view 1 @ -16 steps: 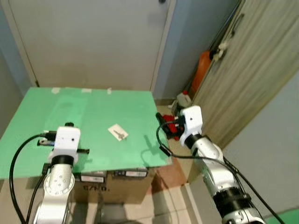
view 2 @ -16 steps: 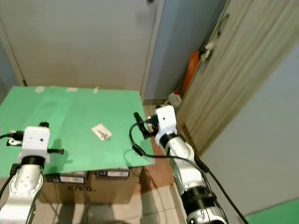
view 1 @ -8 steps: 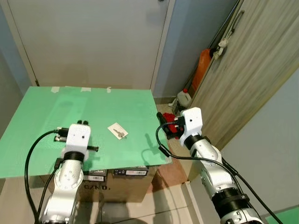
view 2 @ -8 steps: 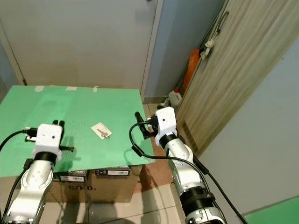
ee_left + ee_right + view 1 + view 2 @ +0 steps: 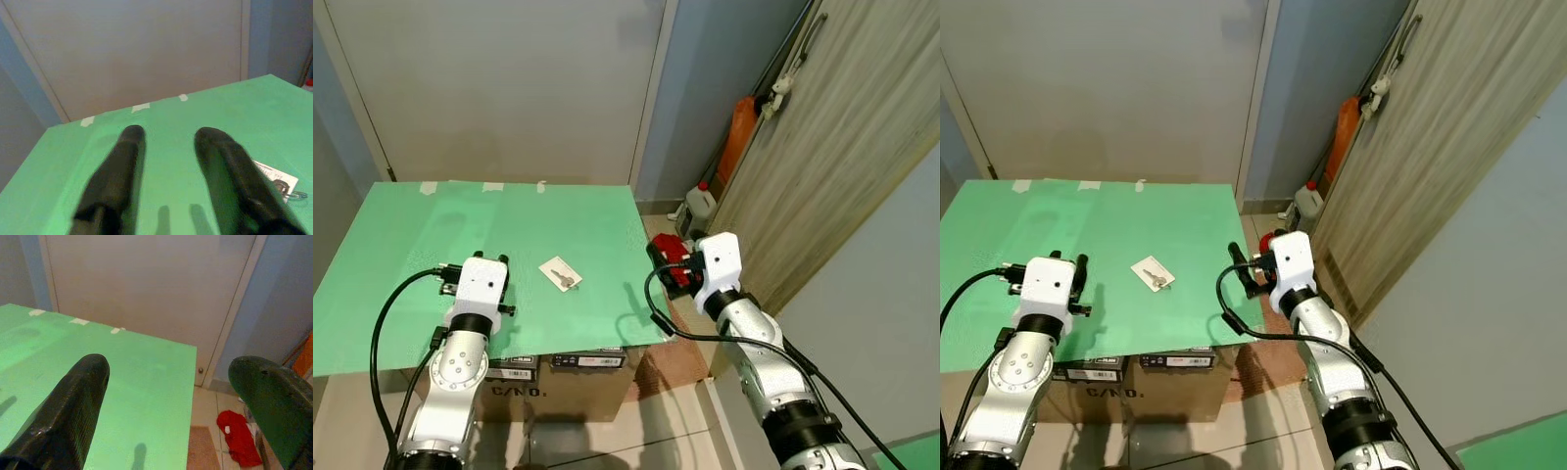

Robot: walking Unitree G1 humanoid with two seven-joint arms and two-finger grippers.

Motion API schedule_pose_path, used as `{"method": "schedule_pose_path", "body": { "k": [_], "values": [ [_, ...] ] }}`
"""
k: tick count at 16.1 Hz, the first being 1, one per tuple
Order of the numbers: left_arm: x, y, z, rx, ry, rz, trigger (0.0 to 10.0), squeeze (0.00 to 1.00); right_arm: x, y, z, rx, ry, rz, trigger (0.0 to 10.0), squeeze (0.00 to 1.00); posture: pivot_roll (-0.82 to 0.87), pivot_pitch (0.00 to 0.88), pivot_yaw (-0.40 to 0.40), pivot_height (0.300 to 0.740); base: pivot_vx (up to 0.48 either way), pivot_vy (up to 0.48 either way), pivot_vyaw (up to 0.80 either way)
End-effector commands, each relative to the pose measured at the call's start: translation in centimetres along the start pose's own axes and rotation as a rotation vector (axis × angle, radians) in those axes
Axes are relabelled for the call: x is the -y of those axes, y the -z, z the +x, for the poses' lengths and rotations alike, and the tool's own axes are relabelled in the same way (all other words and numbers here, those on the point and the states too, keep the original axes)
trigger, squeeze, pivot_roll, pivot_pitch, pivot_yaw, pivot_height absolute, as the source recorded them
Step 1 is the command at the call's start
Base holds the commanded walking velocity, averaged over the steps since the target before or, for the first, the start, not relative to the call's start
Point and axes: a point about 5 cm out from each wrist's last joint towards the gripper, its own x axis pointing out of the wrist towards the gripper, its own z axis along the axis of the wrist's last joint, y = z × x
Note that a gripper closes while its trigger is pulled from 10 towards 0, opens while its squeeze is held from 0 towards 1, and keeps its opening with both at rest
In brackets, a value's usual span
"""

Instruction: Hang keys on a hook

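Left gripper [image 5: 166, 142] now nearer tagged metal keys [image 5: 562, 278], fingers apart; right gripper [image 5: 168, 377] wide.

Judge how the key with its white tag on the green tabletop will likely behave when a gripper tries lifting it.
The key lies flat on its white tag, so it probably offers little edge to pinch. The tag looks thin, likely floppy. The green tabletop looks smooth, so both may slide.

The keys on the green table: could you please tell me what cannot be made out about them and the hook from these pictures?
- Keys: too small in the eye views to count them or see the ring.
- White tag with the ring: partly hidden by the left gripper finger in the left wrist view.
- Hook: none can be identified; hardware on the wooden door is too small to read.
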Motion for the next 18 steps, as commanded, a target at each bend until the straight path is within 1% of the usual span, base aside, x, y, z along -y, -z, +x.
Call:
{"method": "schedule_pose_path", "body": {
  "k": [1,7,13,16,18],
  "values": [
    [0.7,-0.3,0.3,0.013,0.029,-0.007,10.0,1.00,0.8,-0.3,-0.2,0.006,0.027,-0.005,10.0,0.00,0.12,0.000,-0.116,0.740,0.000,0.000,0.00],
    [1.4,-0.4,0.8,0.021,0.068,0.005,10.0,1.00,1.2,-0.1,-0.6,-0.001,0.037,-0.011,10.0,0.00,0.11,0.000,-0.108,0.740,0.000,0.000,0.00],
    [2.2,-0.6,0.9,0.032,0.096,-0.008,10.0,1.00,1.3,0.0,-0.9,-0.010,0.036,-0.014,10.0,0.00,0.11,0.000,-0.105,0.740,0.000,0.000,0.00],
    [2.3,-0.6,1.0,0.028,0.104,-0.007,10.0,1.00,1.4,0.2,-1.1,-0.028,0.037,-0.012,10.0,0.00,0.10,0.000,-0.104,0.740,0.000,0.000,0.00],
    [2.6,-0.7,1.1,0.032,0.125,-0.031,10.0,1.00,1.5,0.3,-1.2,-0.033,0.038,-0.012,10.0,0.00,0.10,0.000,-0.102,0.740,0.000,0.000,0.00]
  ]
}}
